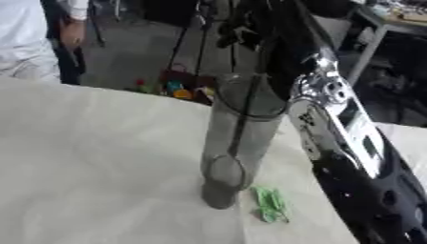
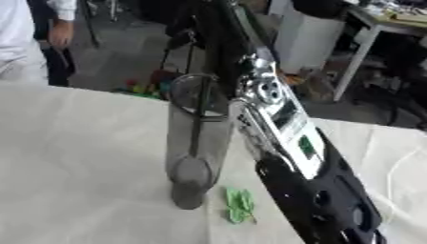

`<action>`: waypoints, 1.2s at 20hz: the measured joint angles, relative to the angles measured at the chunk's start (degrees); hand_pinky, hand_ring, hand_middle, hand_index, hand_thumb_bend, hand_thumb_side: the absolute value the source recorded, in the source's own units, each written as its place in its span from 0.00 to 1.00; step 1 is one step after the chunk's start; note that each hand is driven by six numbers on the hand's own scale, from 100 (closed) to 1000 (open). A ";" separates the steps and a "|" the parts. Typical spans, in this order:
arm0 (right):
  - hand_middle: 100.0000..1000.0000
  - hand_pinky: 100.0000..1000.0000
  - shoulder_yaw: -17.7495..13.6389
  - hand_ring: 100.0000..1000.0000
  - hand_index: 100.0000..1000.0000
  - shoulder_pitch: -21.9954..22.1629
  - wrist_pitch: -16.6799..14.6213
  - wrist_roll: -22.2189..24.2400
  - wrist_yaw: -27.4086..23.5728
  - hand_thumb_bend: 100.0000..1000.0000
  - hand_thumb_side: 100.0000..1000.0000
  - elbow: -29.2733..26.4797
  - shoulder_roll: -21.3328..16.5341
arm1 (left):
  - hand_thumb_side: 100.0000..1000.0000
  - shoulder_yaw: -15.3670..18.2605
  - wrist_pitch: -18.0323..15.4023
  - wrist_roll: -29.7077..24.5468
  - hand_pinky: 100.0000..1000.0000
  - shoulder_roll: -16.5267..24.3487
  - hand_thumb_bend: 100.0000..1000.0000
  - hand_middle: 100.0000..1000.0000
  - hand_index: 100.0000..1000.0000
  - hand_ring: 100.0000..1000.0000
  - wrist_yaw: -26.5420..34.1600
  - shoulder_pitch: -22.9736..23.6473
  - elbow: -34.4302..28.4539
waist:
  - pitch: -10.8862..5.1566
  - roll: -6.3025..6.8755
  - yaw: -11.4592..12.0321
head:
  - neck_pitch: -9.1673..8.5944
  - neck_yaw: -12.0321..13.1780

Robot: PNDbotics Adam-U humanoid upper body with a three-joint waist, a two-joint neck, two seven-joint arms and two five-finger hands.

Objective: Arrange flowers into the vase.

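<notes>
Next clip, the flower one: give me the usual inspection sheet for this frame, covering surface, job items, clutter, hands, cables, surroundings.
Surface: table under a pale cloth, slightly wrinkled.
Job's things: clear tall vase stands upright with a dark stem inside; the flower head is not visible.
Clutter: small green leafy piece lies on the cloth by the vase's foot.
Hands: only right hand visible; right arm reaches up past the vase's rim.
Cables: thin white cable on the cloth at right.
Surroundings: colourful items on the floor; white table leg at back right.
</notes>
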 measured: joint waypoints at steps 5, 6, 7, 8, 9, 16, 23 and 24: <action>0.24 0.36 0.30 0.39 0.04 -0.05 0.15 1.11 3.99 0.04 0.68 -0.23 -1.51 | 1.00 -0.01 0.13 -0.13 0.67 0.00 0.00 0.86 0.90 0.76 0.00 0.01 0.00 | 0.00 0.10 -0.20 | 0.00 0.01; 0.24 0.36 0.30 0.39 0.05 -0.05 0.27 1.38 4.78 0.04 0.68 -0.27 -1.79 | 1.00 -0.01 0.15 -0.15 0.67 0.00 0.00 0.86 0.90 0.76 0.01 0.02 0.00 | 0.00 0.12 -0.20 | 0.00 0.01; 0.25 0.36 0.30 0.39 0.06 -0.06 0.33 1.68 5.64 0.03 0.67 -0.36 -1.98 | 1.00 -0.01 0.15 -0.15 0.67 0.00 0.00 0.86 0.90 0.76 0.04 0.02 0.00 | 0.00 0.16 -0.21 | 0.00 0.01; 0.25 0.36 0.30 0.39 0.07 -0.06 0.33 2.00 6.63 0.03 0.67 -0.51 -2.12 | 1.00 -0.01 0.16 -0.16 0.67 0.00 0.00 0.86 0.90 0.76 0.08 0.02 0.00 | 0.00 0.21 -0.21 | 0.00 0.01; 0.25 0.36 0.30 0.39 0.07 -0.07 0.25 2.31 7.56 0.02 0.67 -0.68 -2.31 | 1.00 -0.01 0.17 -0.17 0.67 0.00 0.00 0.86 0.90 0.76 0.14 0.03 0.00 | 0.00 0.23 -0.21 | 0.00 0.01; 0.25 0.36 0.28 0.39 0.12 -0.13 -0.79 4.15 13.88 0.00 0.69 -1.72 -2.99 | 1.00 -0.02 0.18 -0.19 0.67 0.00 0.00 0.86 0.90 0.76 0.20 0.08 0.00 | 0.00 0.30 -0.25 | -0.02 0.03; 0.26 0.39 0.29 0.39 0.21 -0.02 -0.75 5.03 19.30 0.00 0.74 -1.57 -2.23 | 1.00 -0.04 0.18 -0.24 0.68 -0.01 0.00 0.86 0.90 0.76 0.22 0.08 0.00 | 0.10 0.45 -0.25 | -0.27 0.05; 0.27 0.40 0.30 0.40 0.22 0.00 -0.82 5.16 19.68 0.00 0.75 -1.54 -2.20 | 1.00 -0.04 0.20 -0.26 0.68 -0.01 0.00 0.86 0.90 0.76 0.22 0.08 0.00 | 0.13 0.45 -0.25 | -0.27 0.06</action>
